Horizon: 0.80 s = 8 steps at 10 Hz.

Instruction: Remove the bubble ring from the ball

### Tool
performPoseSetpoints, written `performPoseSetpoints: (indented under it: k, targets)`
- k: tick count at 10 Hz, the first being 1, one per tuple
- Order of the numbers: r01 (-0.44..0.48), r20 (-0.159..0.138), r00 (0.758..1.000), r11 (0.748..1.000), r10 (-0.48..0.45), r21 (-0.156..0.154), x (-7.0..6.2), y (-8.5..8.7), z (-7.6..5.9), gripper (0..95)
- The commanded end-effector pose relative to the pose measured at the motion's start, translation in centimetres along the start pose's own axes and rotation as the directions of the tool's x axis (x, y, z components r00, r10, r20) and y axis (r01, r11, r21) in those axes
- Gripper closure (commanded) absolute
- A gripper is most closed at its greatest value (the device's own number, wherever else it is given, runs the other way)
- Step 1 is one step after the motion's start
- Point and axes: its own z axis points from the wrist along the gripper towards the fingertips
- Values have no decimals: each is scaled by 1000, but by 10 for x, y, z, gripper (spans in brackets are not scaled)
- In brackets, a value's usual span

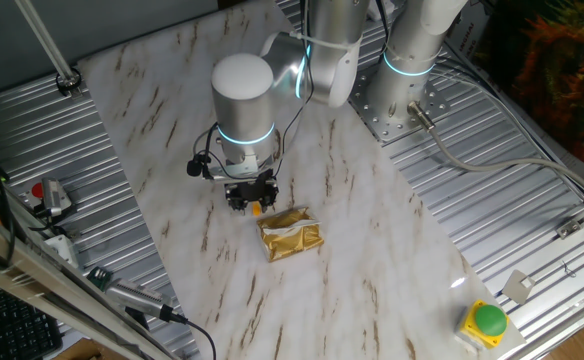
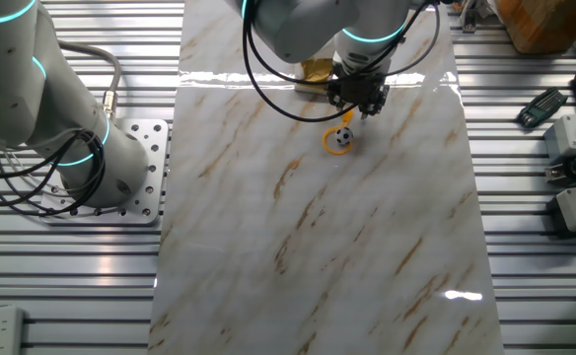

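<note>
- While the arm reaches down over the marble-patterned board (image 2: 318, 227), its gripper (image 2: 358, 106) sits low at the upper middle of the other fixed view, just above the small things lying there.
- Directly below the gripper in that view lies the bubble ring (image 2: 333, 144), an orange-yellow loop on the board with its short handle running up toward the fingertips.
- Inside the loop sits the ball (image 2: 342, 137), white with black patches; the ring goes around it.
- How far apart the jaws stand cannot be told from either view, nor whether they pinch the handle; the handle's upper end meets the fingertips.
- From one fixed view, the gripper (image 1: 251, 199) is at centre left of the frame, with a speck of orange (image 1: 256, 209) showing under it; the ball is hidden there.
- Just beside the gripper, toward lower right in that view, lies a crumpled gold packet (image 1: 290, 234).
- At the lower right corner of the same view stands a green button on a yellow base (image 1: 488, 322), well apart from everything else.
</note>
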Motion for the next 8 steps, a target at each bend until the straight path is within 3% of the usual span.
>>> performPoseSetpoints:
  k: [1,2,3,8]
  targets:
    - [-4,1,1000,1000,4,-2,0,0,0,570]
    - [-5,2,1000,1000,5,-2,0,0,0,570]
    - [-6,1,1000,1000,7,-2,0,0,0,760]
    - [-10,0,1000,1000,10,0,0,1,1,760]
